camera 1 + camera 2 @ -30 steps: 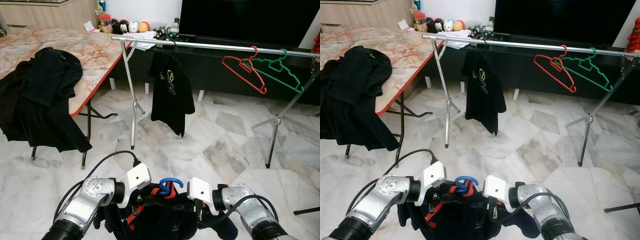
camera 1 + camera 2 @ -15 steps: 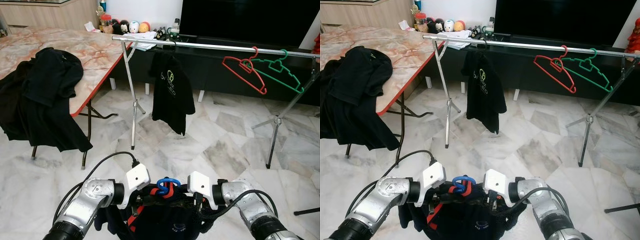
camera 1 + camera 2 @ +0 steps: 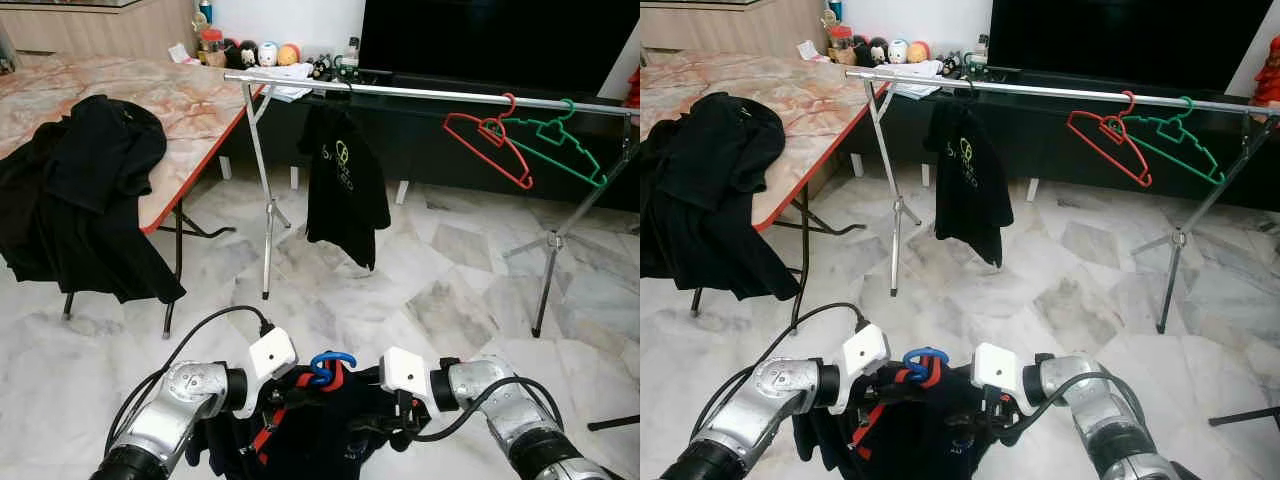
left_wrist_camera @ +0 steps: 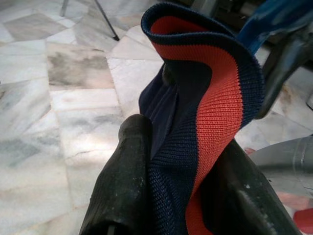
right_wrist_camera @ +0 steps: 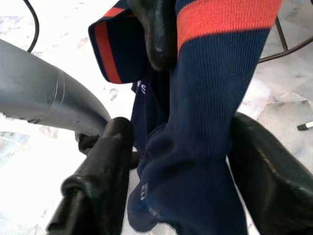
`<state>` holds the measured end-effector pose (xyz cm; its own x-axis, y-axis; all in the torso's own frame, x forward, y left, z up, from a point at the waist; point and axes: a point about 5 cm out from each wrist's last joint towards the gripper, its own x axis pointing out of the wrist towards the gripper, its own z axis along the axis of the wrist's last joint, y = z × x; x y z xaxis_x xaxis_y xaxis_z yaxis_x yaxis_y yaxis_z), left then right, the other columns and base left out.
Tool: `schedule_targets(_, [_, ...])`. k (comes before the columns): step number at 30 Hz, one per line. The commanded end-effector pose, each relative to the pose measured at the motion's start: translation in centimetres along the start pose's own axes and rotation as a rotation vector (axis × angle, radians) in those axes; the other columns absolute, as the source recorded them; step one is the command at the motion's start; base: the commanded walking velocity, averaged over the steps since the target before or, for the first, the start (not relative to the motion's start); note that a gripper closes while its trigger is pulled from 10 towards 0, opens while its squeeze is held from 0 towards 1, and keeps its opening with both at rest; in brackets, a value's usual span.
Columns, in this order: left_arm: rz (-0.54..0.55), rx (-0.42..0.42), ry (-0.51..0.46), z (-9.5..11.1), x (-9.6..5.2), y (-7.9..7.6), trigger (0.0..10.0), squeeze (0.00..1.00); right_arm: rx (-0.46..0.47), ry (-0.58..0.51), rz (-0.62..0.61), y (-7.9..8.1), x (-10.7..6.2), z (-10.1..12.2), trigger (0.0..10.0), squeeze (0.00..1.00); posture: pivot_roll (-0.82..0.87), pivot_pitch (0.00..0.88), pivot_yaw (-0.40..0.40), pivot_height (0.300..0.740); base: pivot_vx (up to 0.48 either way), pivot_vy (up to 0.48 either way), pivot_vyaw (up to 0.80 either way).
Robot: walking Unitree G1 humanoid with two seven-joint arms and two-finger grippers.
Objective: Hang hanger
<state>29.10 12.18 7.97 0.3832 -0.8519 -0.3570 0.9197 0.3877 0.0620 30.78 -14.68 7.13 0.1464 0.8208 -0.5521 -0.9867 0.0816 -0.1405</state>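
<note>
Down low in front of the robot, the left tool (image 4: 181,196) clamps the navy shirt (image 3: 330,440) on the blue hanger (image 3: 330,365) and the right tool is open around it. The rail (image 3: 430,93) stands well ahead.

The blue hanger (image 3: 332,364) shows no more than its hook; its shoulders are buried in the navy shirt (image 3: 320,440), whose lower part is cut off at the 6 o'clock edge of the left eye view. The left claw (image 4: 181,196) has one fingertip hidden in the shirt's folds; the right claw's fingertips show on either side of the shirt. The small figures (image 3: 265,52) at the far end of the tabletop (image 3: 190,110), toward 11 o'clock, are too small to identify.
</note>
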Motion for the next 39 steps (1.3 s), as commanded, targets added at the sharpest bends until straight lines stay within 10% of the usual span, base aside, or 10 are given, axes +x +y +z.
schedule_targets(1, [0.014,0.03,-0.014,0.5,-0.1,0.3,0.0,0.0,-0.031,0.03,0.017,-0.2,-0.4,0.1,10.0,1.0,0.05,0.086,-0.001,0.74,0.0,0.0,0.0])
schedule_targets(9, [0.092,0.064,0.011,0.2,-0.1,0.9,0.0,0.0,-0.117,0.047,-0.161,-2.4,-1.8,1.3,10.0,0.96,0.04,0.091,0.003,0.74,0.0,0.0,0.0])
schedule_targets(10, [0.121,0.078,0.01,0.2,-0.1,1.1,0.0,0.0,-0.137,0.062,-0.25,-3.2,-2.1,1.6,10.0,0.0,0.04,0.091,0.003,0.74,0.0,0.0,0.0])
schedule_targets(19, [0.313,0.165,0.007,0.1,0.2,2.1,0.0,0.0,-0.113,0.064,-0.649,-6.1,-3.3,2.6,10.0,0.0,0.04,0.102,0.008,0.74,0.0,0.0,0.0])
schedule_targets(28, [0.576,0.29,-0.052,1.2,-0.1,3.2,0.0,0.0,0.06,0.121,-0.859,-5.2,-2.7,-0.4,10.0,0.0,0.04,0.108,0.014,0.74,0.0,0.0,0.0])
schedule_targets(31, [0.622,0.371,-0.096,1.8,-0.3,3.2,5.1,0.0,0.173,0.165,-0.94,-3.8,-2.1,-2.6,10.0,0.0,0.04,0.111,0.016,0.74,0.0,0.0,0.0])
schedule_targets(32, [0.629,0.392,-0.094,1.8,-0.3,3.2,5.1,0.0,0.185,0.166,-0.946,-3.6,-1.9,-2.8,10.0,0.0,0.04,0.111,0.016,0.74,0.0,0.0,0.0])
schedule_targets(34, [0.658,0.48,-0.073,1.9,-0.4,3.3,10.0,0.0,0.229,0.197,-0.959,-2.7,-1.4,-3.8,10.0,0.0,0.04,0.111,0.015,0.74,0.0,0.0,0.0])
schedule_targets(39, [0.744,0.638,-0.019,2.1,-1.1,3.9,10.0,0.0,0.288,0.245,-0.991,-1.7,-0.9,-5.0,10.0,0.0,0.05,0.112,0.011,0.74,0.0,0.0,0.0])
